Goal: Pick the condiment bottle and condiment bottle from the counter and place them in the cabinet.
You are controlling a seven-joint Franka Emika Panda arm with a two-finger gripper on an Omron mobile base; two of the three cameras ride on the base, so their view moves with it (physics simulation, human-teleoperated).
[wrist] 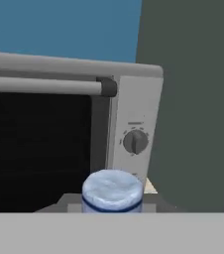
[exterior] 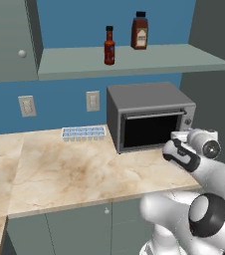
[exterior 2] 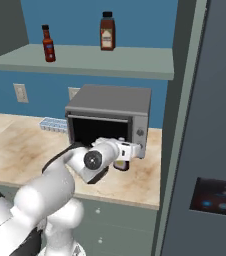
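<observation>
Hand view: pale blue bottle cap [wrist: 112,191] close up, toaster oven [wrist: 74,129] knob behind. Right base view: hand [exterior 2: 121,161] clamped on that condiment bottle [exterior 2: 120,165] on counter [exterior 2: 15,145], oven front crowding. Two bottles [exterior: 109,46] already on shelf [exterior: 134,62].

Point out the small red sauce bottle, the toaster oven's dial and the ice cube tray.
small red sauce bottle [exterior: 109,50], left base view, on its red body.
toaster oven dial [wrist: 135,142], hand view, on the knob's face.
ice cube tray [exterior: 83,133], left base view, on its middle cells.
</observation>
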